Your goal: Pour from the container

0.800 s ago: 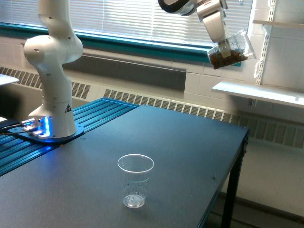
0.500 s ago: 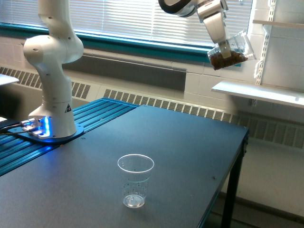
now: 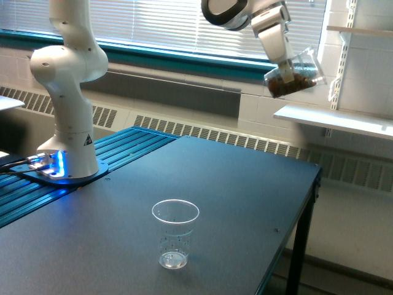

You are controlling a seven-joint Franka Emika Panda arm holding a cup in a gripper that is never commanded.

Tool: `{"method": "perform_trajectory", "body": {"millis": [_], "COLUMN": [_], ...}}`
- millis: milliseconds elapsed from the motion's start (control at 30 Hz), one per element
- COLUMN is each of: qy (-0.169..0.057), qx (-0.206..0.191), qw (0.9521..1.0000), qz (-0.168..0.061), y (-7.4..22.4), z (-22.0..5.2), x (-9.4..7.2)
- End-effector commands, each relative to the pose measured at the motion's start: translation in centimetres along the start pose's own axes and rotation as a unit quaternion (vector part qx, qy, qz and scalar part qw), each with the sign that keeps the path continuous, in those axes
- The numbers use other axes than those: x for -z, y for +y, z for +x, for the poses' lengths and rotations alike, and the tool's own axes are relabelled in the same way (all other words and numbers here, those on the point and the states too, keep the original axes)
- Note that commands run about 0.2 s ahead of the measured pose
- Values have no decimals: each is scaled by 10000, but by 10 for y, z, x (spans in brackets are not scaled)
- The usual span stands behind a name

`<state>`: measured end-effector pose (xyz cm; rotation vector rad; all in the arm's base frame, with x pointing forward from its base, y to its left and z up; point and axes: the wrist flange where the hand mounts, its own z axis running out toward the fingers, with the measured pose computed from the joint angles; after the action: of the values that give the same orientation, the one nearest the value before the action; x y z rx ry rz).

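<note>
Container tilts, mouth up-right (claw clamped).

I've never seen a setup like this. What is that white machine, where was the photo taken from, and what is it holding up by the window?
The white machine is a robot arm bolted at the edge of a dark table. The photo comes from a camera standing off the arm, looking across the table toward a window with blinds. At the arm's end, high on the exterior view's right, a gripper clamps a clear container, tilted, with brown nuts inside. On the table stands an empty clear cup with small printed marks, upright. The container is well above the cup and off to its side, so nothing is pouring.
</note>
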<state>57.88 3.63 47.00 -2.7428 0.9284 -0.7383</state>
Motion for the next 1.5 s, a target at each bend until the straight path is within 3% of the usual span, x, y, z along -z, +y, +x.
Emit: {"method": "perform_trajectory", "body": {"millis": [33,600,1100,1500], "qy": [155,274,219,186], "qx": [-315,-911,-1577,-1933], "qw": [9994,9946,9823,9715], "qz": [-17,-423,-989,-1360], "y": [16,54,79,100], "z": [4,-12,-37,-35], "x": [6,11,11,9]}}
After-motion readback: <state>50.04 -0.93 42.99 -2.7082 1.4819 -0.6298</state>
